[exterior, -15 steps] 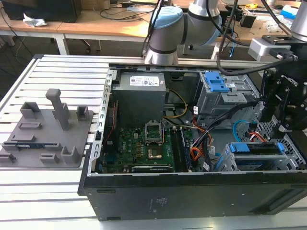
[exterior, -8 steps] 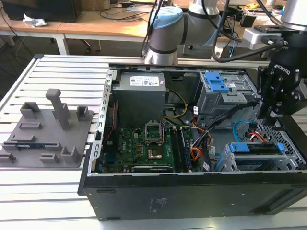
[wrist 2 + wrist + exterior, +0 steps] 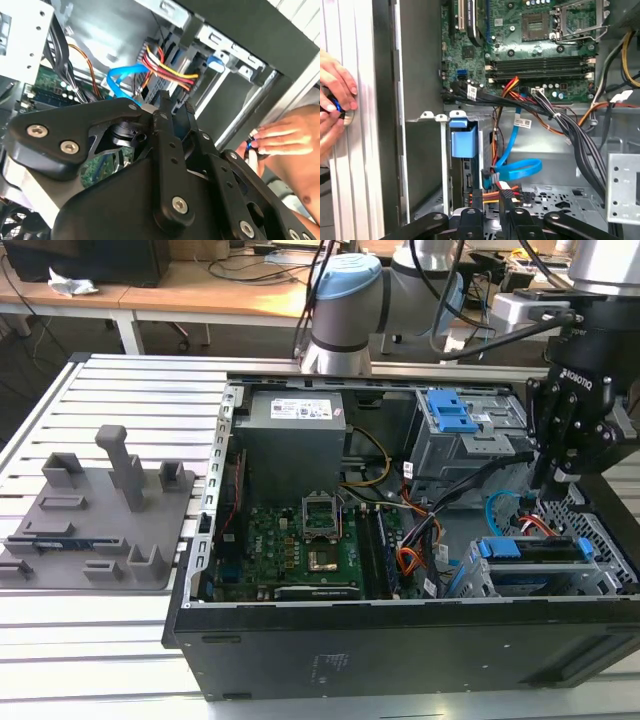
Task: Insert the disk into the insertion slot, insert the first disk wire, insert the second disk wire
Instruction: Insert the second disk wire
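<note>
Exterior view: high, angled down over open computer case. Both wrist views: close inside, sharing blue cable.

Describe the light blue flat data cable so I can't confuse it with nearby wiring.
Start at the open computer case, then the drive cage holding the blue-framed disk. Beside it, the light blue flat cable loops as a ribbon; neighbouring power wires are thin red, yellow and black strands.

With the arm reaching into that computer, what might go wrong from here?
Two risks stand out. The gripper sits low among loose cables near the disk in the insertion slot; it might snag the blue cable or the red and yellow wires. Also, a person's hands hold a small device just beyond the case, so a sudden move that way could strike them.
</note>
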{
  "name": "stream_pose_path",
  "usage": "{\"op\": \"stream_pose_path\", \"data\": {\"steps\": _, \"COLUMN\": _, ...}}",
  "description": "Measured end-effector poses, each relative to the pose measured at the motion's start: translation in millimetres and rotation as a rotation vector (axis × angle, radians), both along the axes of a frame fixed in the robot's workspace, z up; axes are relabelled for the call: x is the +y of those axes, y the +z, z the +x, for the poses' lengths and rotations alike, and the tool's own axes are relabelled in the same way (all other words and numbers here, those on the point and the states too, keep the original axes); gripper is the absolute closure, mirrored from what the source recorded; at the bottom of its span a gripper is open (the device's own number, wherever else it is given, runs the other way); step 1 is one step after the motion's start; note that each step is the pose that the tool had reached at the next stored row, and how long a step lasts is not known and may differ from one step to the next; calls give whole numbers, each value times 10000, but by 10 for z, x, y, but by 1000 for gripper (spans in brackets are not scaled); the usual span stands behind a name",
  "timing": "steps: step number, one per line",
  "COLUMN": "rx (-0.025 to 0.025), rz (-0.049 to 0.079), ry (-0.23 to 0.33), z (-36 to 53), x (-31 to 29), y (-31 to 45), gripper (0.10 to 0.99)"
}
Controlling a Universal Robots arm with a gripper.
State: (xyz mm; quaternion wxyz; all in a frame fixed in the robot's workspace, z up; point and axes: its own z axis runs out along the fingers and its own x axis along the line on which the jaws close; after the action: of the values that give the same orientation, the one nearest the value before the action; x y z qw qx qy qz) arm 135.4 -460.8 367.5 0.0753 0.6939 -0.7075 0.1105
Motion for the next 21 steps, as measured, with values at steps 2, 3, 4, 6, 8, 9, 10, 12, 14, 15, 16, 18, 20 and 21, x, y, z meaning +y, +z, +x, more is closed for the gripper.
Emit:
{"op": "stream_pose_path", "data": {"steps": 2, "rx": -1, "rz": -166, "ry": 12, "z": -42, "x": 0, "y": 4, "gripper": 816}}
{"op": "stream_pose_path", "data": {"steps": 3, "rx": -1, "rz": -265, "ry": 21, "z": -72, "x": 0, "y": 3, "gripper": 816}}
{"op": "stream_pose_path", "data": {"steps": 4, "rx": 0, "rz": -294, "ry": 25, "z": -87, "x": 0, "y": 3, "gripper": 816}}
{"op": "stream_pose_path", "data": {"steps": 6, "rx": -1, "rz": -299, "ry": 31, "z": -97, "x": 0, "y": -3, "gripper": 816}}
{"op": "stream_pose_path", "data": {"steps": 8, "rx": -1, "rz": -302, "ry": 38, "z": -103, "x": 0, "y": -13, "gripper": 816}}
{"op": "stream_pose_path", "data": {"steps": 9, "rx": -1, "rz": -301, "ry": 41, "z": -106, "x": 0, "y": -21, "gripper": 816}}
{"op": "stream_pose_path", "data": {"steps": 10, "rx": -1, "rz": -301, "ry": 46, "z": -108, "x": 0, "y": -29, "gripper": 816}}
{"op": "stream_pose_path", "data": {"steps": 12, "rx": -1, "rz": -301, "ry": 59, "z": -111, "x": 0, "y": -49, "gripper": 816}}
{"op": "stream_pose_path", "data": {"steps": 14, "rx": -1, "rz": -302, "ry": 70, "z": -113, "x": 0, "y": -65, "gripper": 816}}
{"op": "stream_pose_path", "data": {"steps": 15, "rx": -1, "rz": -301, "ry": 74, "z": -114, "x": 0, "y": -75, "gripper": 816}}
{"op": "stream_pose_path", "data": {"steps": 16, "rx": -1, "rz": -302, "ry": 80, "z": -115, "x": 1, "y": -86, "gripper": 816}}
{"op": "stream_pose_path", "data": {"steps": 18, "rx": -1, "rz": -302, "ry": 82, "z": -117, "x": 0, "y": -94, "gripper": 816}}
{"op": "stream_pose_path", "data": {"steps": 20, "rx": -2, "rz": -301, "ry": 83, "z": -118, "x": 0, "y": -100, "gripper": 831}}
{"op": "stream_pose_path", "data": {"steps": 21, "rx": -1, "rz": -301, "ry": 83, "z": -118, "x": 0, "y": -102, "gripper": 898}}
